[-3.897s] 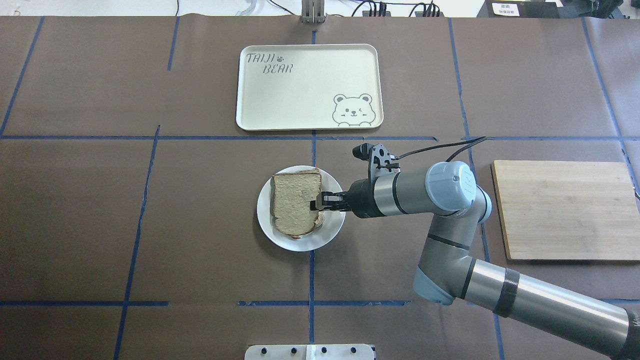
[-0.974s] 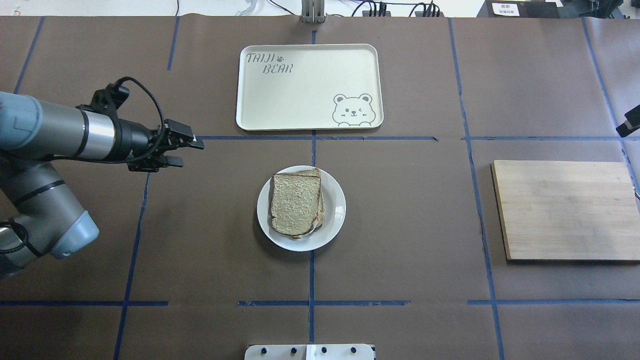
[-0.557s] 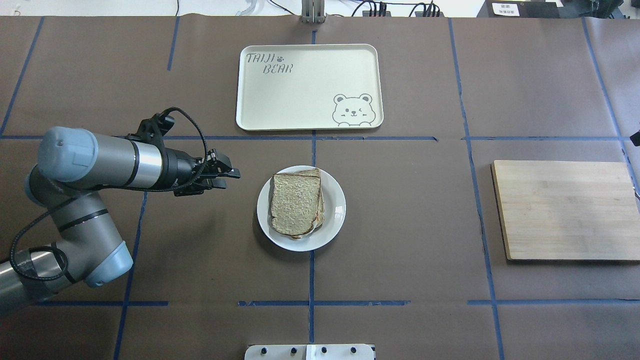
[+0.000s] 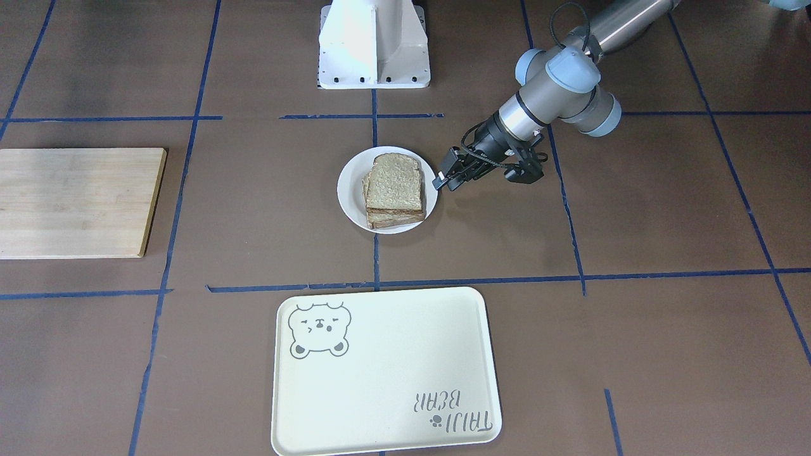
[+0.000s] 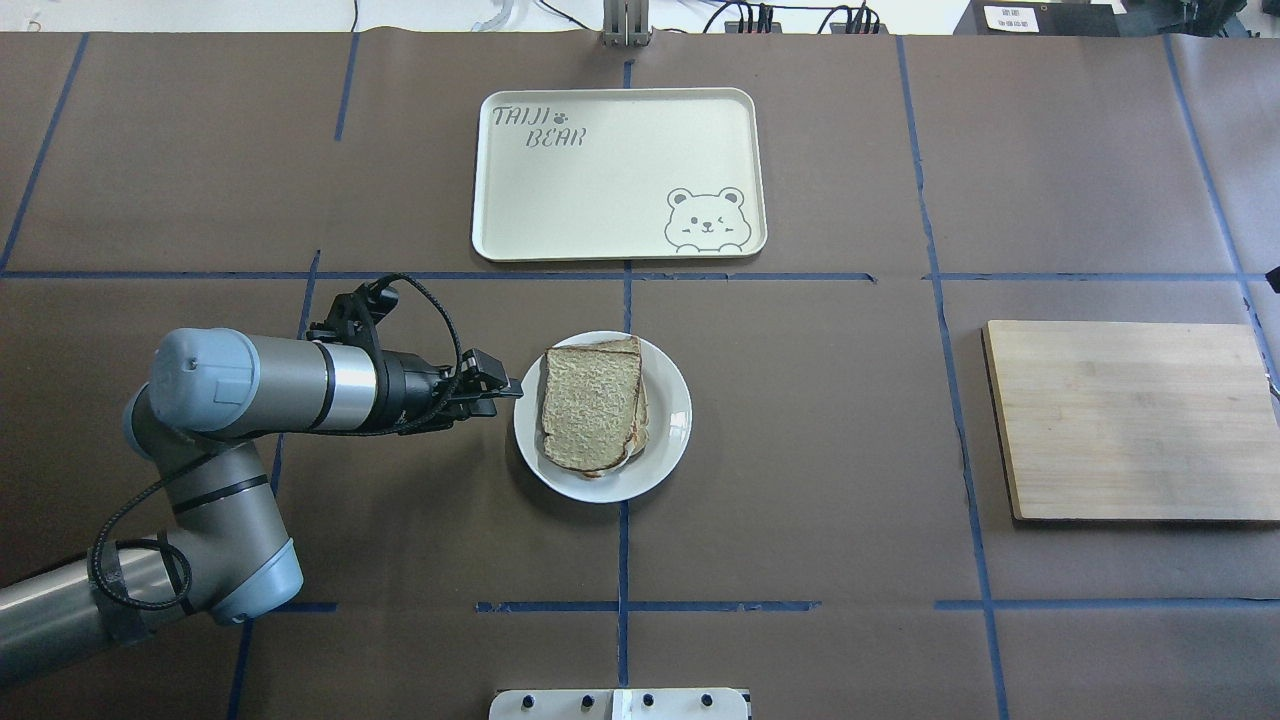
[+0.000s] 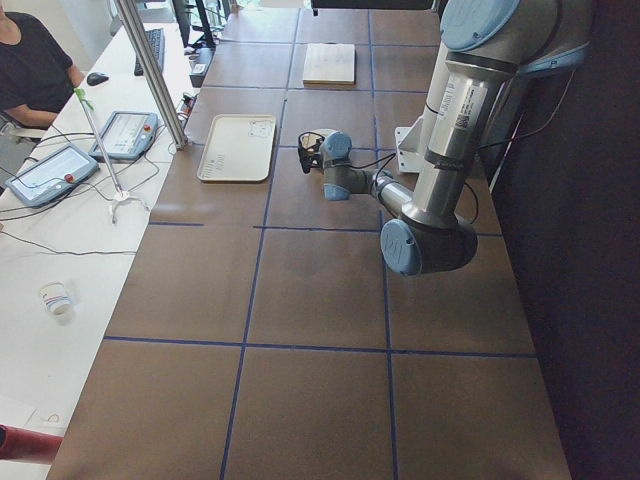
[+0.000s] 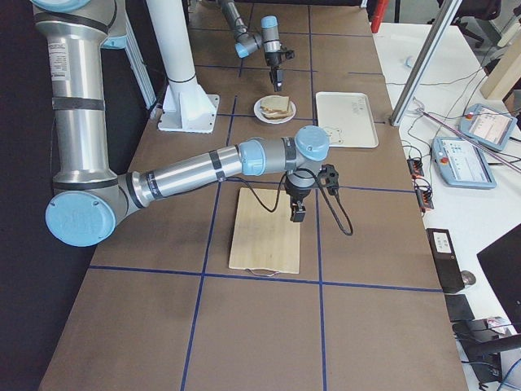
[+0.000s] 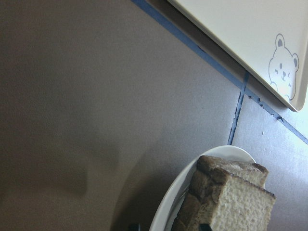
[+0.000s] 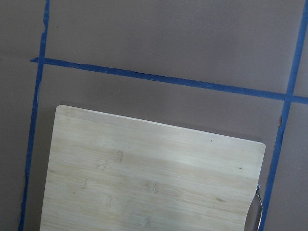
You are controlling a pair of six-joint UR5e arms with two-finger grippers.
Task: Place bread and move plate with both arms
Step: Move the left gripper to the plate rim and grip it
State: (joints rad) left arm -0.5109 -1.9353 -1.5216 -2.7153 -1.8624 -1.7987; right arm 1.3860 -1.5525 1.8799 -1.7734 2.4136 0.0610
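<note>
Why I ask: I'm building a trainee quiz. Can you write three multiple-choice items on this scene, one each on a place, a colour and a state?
1. The bread lies: A beside the plate; B on the plate; C in the left gripper.
2. The plate is: A blue; B black; C white.
3. The left gripper is: A open; B shut on the bread; C shut on the plate.

Answers:
1 B, the overhead view shows the bread resting on the plate.
2 C, its bare rim is white.
3 A, its fingertips show apart at the bottom of the left wrist view.
</note>
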